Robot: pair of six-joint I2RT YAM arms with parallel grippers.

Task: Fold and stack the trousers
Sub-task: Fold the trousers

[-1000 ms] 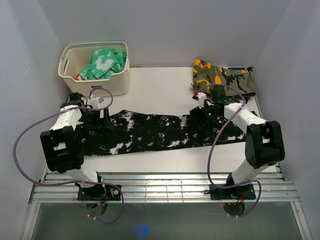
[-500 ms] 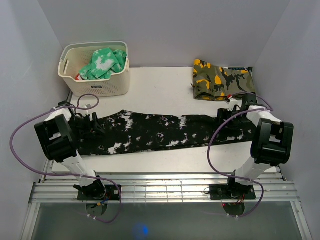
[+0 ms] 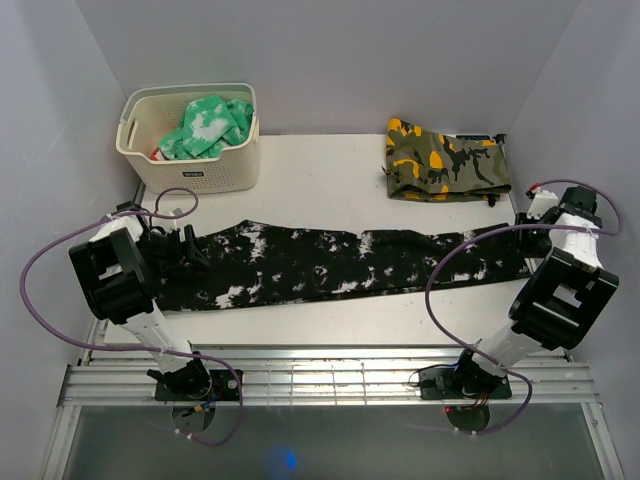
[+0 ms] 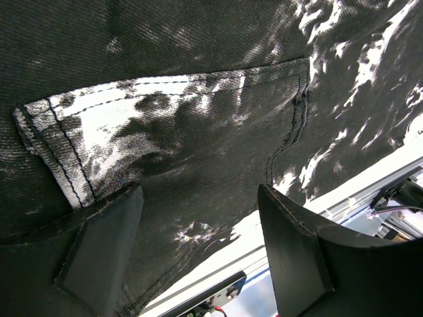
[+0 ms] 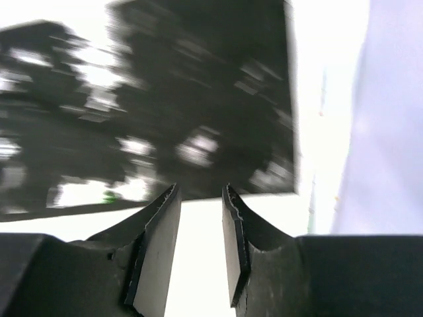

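The right gripper [image 5: 201, 191] has swung off the long black, white-speckled fabric trousers [image 3: 320, 262] to the white table's [image 3: 320, 180] right edge, jaws narrowly apart and empty. The trousers lie flat across the table. The left gripper [image 4: 198, 191] is spread wide over their left end, gripping nothing.

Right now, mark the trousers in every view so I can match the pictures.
Top external: trousers stretched left to right across the middle.
Left wrist: trousers fill nearly the whole frame, pocket seam showing.
Right wrist: trousers blurred, across the upper half.
Shared landmark: the white table bordering the fabric's edge.
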